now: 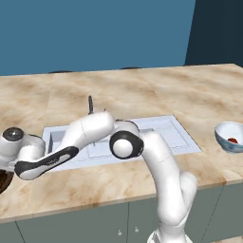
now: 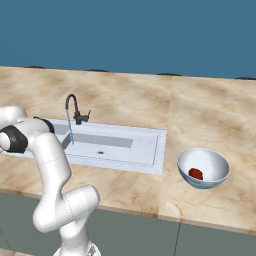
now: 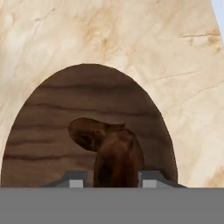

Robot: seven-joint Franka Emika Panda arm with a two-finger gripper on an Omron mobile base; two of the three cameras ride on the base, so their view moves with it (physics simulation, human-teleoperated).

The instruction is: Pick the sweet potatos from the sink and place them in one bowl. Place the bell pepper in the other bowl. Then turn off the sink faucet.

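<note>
In the hand view my gripper (image 3: pixel 113 180) hangs over the dark brown bowl (image 3: pixel 52 113) and is open, with a sweet potato (image 3: pixel 119 159) lying in the bowl below its fingertips. A second sweet potato (image 3: pixel 86 131) lies in the bowl just beyond the first one. The left base view has my arm stretched far left, with the brown bowl's edge (image 1: pixel 3 182) under the hand. The red bell pepper (image 1: pixel 232 140) (image 2: pixel 196 173) lies in the pale blue-white bowl (image 1: pixel 222 135) (image 2: pixel 212 156). A thin blue stream falls from the dark faucet (image 1: pixel 90 104) (image 2: pixel 73 106) into the sink (image 1: pixel 178 137) (image 2: pixel 145 145).
The marble counter (image 2: pixel 200 110) runs wide around the sink, with a blue wall behind it. My arm's elbow (image 1: pixel 124 144) hangs over the sink's front edge. Grey cabinet fronts (image 2: pixel 200 240) lie below the counter.
</note>
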